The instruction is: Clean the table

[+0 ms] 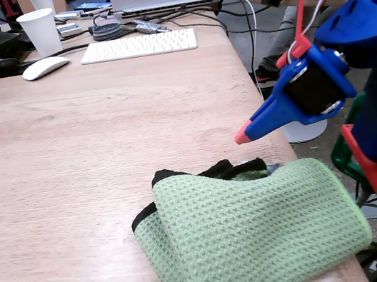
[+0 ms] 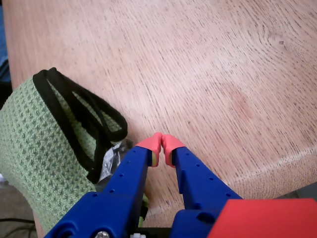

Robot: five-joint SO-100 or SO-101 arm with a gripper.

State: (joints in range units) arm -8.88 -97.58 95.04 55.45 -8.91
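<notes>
End effector point(image 2: 161, 144): I read the two red tips as pressed together with nothing between them, held above bare wood just right of the cloth in the wrist view. In the fixed view the end effector point(image 1: 245, 133) hangs clear of the desk point(image 1: 70, 168), near its right edge and above the far side of the green waffle cloth point(image 1: 255, 235).

The cloth lies folded at the near right of the desk, black trim point(image 2: 74, 106) showing, one end draped past the edge; a grey crumpled scrap point(image 2: 114, 158) peeks from under it.

Risks, as I judge them: descending with the tips together would only push the cloth, possibly off the near edge. Gripping the trim alone may unfold the cloth.

At the far end, well apart, stand a keyboard point(image 1: 138, 46), mouse point(image 1: 46, 67) and paper cup point(image 1: 40, 32); a wide sweep could reach them.
</notes>
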